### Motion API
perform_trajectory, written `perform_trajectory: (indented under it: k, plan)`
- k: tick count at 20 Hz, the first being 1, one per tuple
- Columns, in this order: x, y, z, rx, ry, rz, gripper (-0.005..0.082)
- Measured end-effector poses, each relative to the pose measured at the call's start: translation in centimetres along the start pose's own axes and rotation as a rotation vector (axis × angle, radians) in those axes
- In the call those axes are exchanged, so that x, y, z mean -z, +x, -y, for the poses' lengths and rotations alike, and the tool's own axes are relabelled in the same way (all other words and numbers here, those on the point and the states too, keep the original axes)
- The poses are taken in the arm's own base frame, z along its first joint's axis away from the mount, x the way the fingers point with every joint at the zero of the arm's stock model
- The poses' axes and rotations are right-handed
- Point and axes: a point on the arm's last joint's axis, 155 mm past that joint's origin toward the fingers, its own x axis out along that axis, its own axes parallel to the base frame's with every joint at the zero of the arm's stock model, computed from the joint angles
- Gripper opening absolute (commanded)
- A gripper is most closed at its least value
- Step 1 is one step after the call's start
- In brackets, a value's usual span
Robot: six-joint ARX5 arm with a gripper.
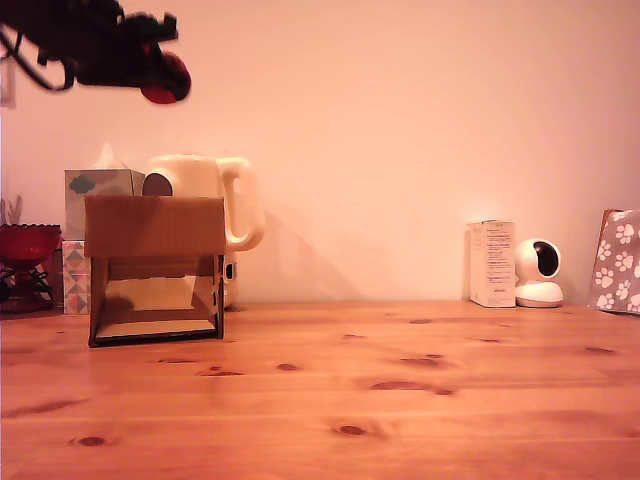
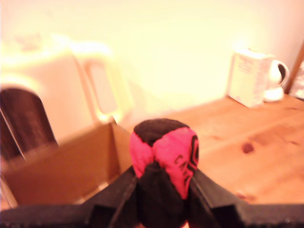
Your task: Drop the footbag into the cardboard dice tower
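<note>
My gripper [image 1: 165, 72] is high at the exterior view's upper left, shut on the red and black footbag [image 1: 166, 78]. It hangs well above the brown cardboard dice tower [image 1: 155, 225], roughly over the tower's open top. The tower stands on the wooden table [image 1: 400, 390] with its cut-out lower front showing a sloped ramp. In the wrist view the footbag [image 2: 164, 164] sits squeezed between the two black fingers [image 2: 116, 194], and the tower's open top [image 2: 66, 166] lies below and beside it.
A cream jug [image 1: 205, 195] and a patterned tissue box [image 1: 95, 190] stand right behind the tower. A red bowl [image 1: 25, 245] is at the exterior view's far left. A white carton [image 1: 492, 263], a small white camera [image 1: 538, 272] and a paw-print bag [image 1: 617, 262] line the back right.
</note>
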Motion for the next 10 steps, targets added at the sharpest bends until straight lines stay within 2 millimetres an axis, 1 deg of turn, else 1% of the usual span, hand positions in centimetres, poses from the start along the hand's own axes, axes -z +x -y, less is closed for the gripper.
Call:
perform_trajectory:
  k: [1, 2, 4, 6, 7, 8, 10]
  plan:
    - [0.3, 0.9, -0.8, -0.010, -0.006, -0.024, 0.0173]
    - [0.9, 1.8, -1.3, -0.014, -0.013, -0.055, 0.0173]
    - [3.4, 3.5, -2.6, -0.025, -0.022, -0.136, 0.0173]
    - [5.9, 5.1, -3.4, -0.030, -0.031, -0.210, 0.0173]
    - [6.6, 5.7, -3.6, -0.030, -0.037, -0.235, 0.0173]
    - [7.0, 6.2, -3.9, -0.032, -0.040, -0.249, 0.0173]
    - [7.0, 6.8, -4.1, -0.031, -0.041, -0.258, 0.0173]
